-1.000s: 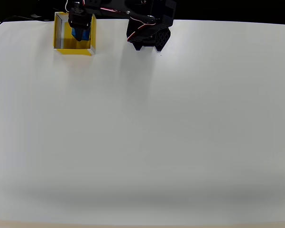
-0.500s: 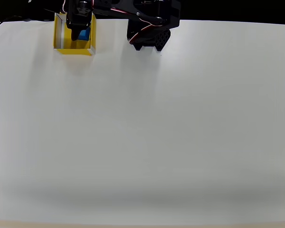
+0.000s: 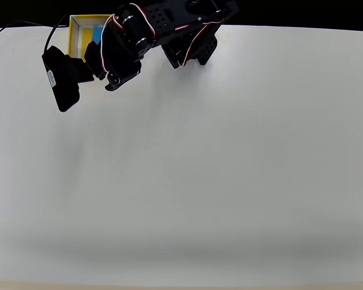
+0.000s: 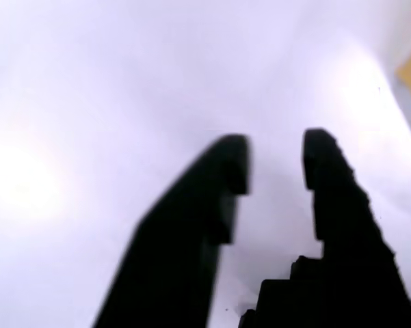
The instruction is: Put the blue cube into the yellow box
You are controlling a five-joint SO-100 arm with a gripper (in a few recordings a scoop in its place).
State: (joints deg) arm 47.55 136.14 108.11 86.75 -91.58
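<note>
1. Now, look first at the small bright-blue solid cube [image 3: 96, 34]: in the overhead view it sits inside the small square yellow open-top box with thin white rims [image 3: 76, 36], at the far left of the white table [image 3: 229, 169], by its back edge.
2. Part of the cube and the right side of the box are hidden behind the black arm [image 3: 163, 24], so you cannot tell whether the cube lies flat on the box floor.
3. You can judge the placing step as done; what is in hand reads as the retreat after release.
4. Your two-finger black gripper [image 4: 274, 162] shows its fingers apart in the wrist view, with nothing but bare white table between them.
5. A yellow corner of the box sits at the right edge of that wrist view, well off to the side of the fingers, so the cube is clear of them and not gripped.
6. In the overhead view the gripper end hangs just in front of the box, toward the left.
7. Your next move likely calls only for drawing the arm clear without brushing the box rim.
</note>
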